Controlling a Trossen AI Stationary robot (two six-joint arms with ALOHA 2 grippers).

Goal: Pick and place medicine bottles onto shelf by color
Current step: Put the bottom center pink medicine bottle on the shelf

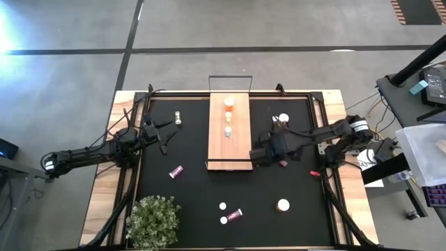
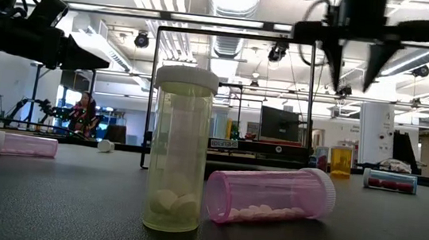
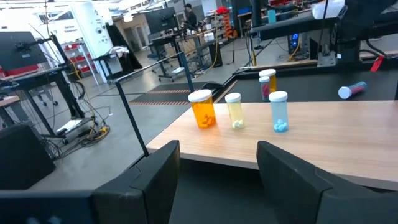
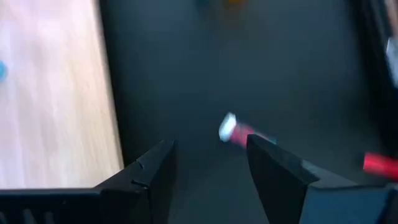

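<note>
We see three bottles standing upright in a row on the shelf (image 1: 228,143), the orange bottle (image 1: 228,104) at the far end, then a yellowish one (image 3: 234,111) and a bluish one (image 3: 278,112). That's our progress so far, and plenty is left: a pink bottle (image 1: 175,171) lies on the counter (image 1: 195,202) left of the shelf, another pink one (image 1: 235,213) lies near two white-capped bottles (image 1: 223,213) at the front, an orange one (image 1: 283,205) stands front right, and more stand near the back corners.

Our right pincer (image 1: 268,155) hangs just beside the shelf's right edge, fingers apart with nothing between them, right over a red bottle (image 4: 239,132) lying on its side. Its long axis runs roughly crosswise to the shelf's length, white cap pointing towards the shelf. We judge that's the next pick.

Our left pincer (image 1: 162,132) hovers left of the shelf, open and empty, facing the row.
</note>
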